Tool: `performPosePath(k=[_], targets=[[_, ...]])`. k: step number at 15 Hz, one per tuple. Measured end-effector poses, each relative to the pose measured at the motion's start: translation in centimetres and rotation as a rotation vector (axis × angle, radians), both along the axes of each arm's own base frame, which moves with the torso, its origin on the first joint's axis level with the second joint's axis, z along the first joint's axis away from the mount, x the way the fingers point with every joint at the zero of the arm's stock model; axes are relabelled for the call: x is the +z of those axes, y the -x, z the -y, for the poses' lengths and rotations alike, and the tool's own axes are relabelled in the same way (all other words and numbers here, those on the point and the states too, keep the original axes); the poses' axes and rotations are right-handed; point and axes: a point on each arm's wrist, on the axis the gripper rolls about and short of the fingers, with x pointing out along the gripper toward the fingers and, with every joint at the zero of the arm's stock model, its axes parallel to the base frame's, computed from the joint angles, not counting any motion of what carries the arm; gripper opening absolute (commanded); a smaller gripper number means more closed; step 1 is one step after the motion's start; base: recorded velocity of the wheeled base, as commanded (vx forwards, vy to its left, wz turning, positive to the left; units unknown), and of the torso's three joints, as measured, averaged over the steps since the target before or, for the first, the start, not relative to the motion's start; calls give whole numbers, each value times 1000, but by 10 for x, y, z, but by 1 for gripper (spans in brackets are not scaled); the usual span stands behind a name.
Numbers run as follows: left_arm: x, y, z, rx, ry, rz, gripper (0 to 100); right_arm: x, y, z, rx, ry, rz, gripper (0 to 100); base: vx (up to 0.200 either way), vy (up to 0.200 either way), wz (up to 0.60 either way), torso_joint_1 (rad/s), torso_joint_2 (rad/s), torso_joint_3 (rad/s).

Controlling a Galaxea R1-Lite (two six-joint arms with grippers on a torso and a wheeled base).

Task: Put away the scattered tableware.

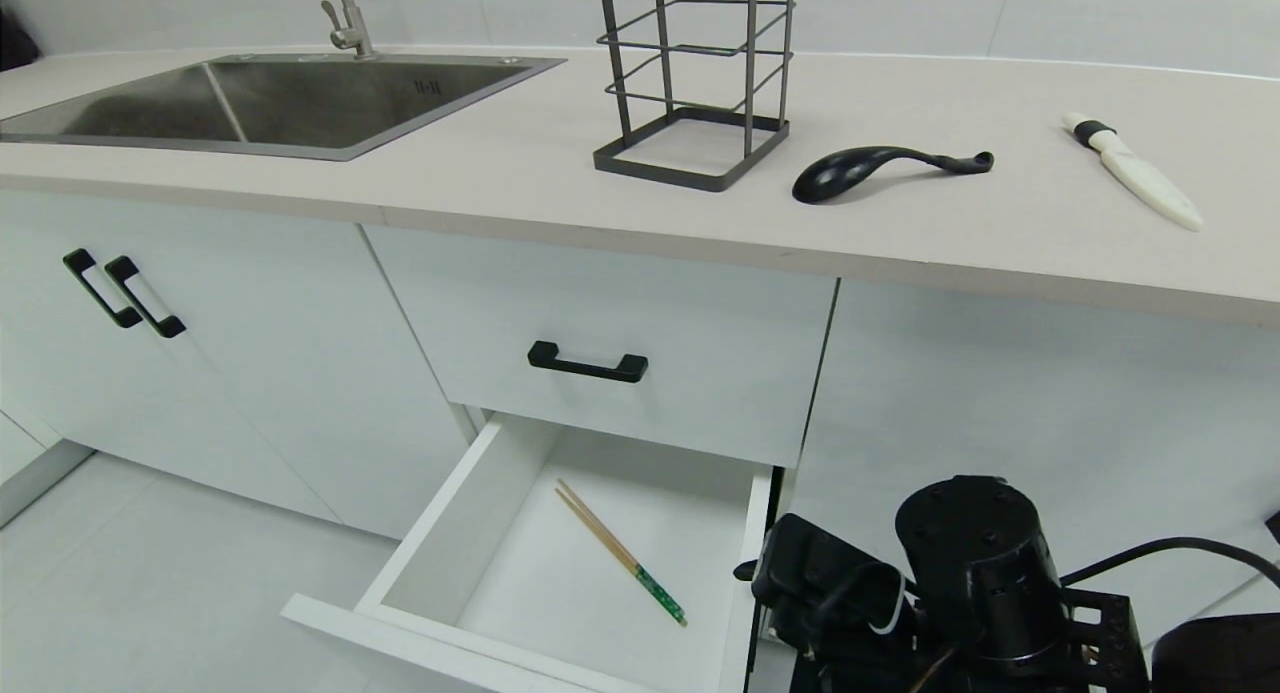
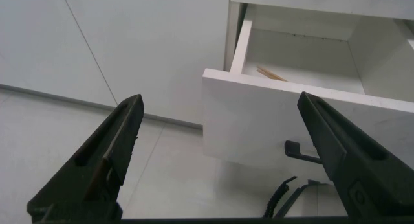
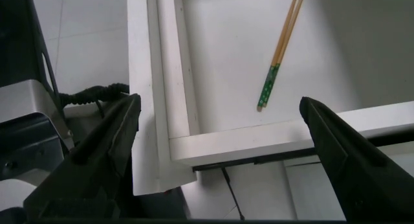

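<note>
The right claw (image 3: 220,160) hung with its fingers spread wide and nothing between them, over a corner of the open drawer (image 3: 173,68). The chopsticks (image 3: 279,52) lay on the drawer floor below and beyond it, apart from both fingers, side by side with their green ends toward the drawer's front. The left claw (image 2: 220,160) was also spread and empty, low outside the drawer front (image 2: 259,120), well apart from the chopsticks (image 2: 272,74) just visible past the rim. In the head view, the chopsticks (image 1: 620,551) lay slanted in the drawer (image 1: 470,518). Up on the counter (image 1: 1000,233), a black ladle (image 1: 880,168) lay just beside a wire rack (image 1: 690,83), and a white knife (image 1: 1135,171) lay farther right.
</note>
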Motion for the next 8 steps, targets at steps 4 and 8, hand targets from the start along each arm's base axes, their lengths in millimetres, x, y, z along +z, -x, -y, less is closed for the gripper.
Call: performPosePath(k=[4,8], targets=[[0,0,0,0,0,0,100,3,-1,-4,7,-13,9,100,0,0,0,0,0,0],[0,0,0,0,0,0,100,4,3,-8,23,-15,11,100,0,0,0,159,-104,-55]])
